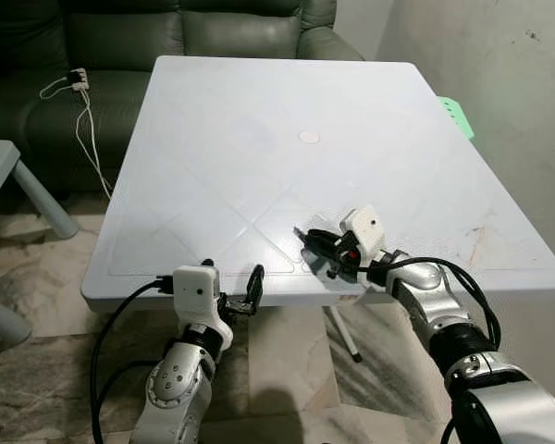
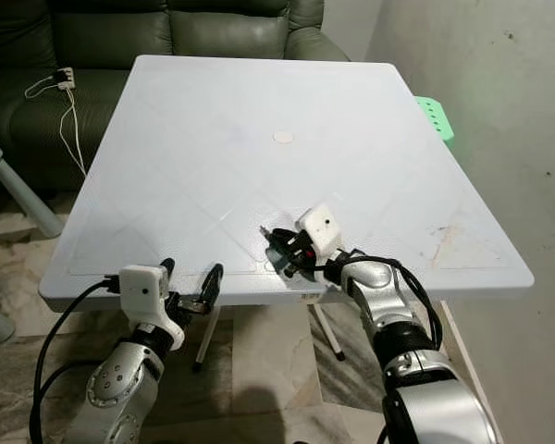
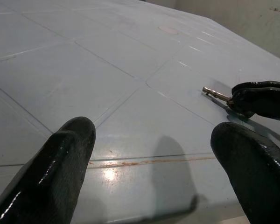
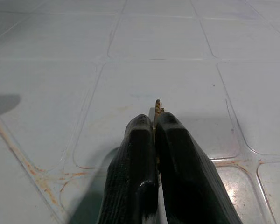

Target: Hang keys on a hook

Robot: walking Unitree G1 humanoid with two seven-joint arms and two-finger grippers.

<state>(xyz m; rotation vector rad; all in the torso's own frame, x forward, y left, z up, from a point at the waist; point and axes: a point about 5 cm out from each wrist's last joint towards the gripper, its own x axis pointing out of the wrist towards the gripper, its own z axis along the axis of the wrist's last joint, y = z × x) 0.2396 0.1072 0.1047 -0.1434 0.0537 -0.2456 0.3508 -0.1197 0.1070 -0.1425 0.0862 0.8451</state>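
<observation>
The right end effector (image 4: 155, 122) pinches a key (image 4: 157, 106) just above the white table (image 4: 60, 70).

Probably home living room: green sofa (image 1: 166, 37), white table (image 1: 213, 120), marble floor (image 1: 37, 370).

We count one white bench (image 1: 213, 139), two hands, left hand (image 1: 243, 294) and right hand (image 1: 312, 246), and one key (image 3: 215, 94) visible as a single metal tip. One round disc (image 1: 309, 137), one white cable (image 1: 85, 125), one green sofa (image 1: 120, 37), one green plastic piece (image 1: 456, 116).
</observation>
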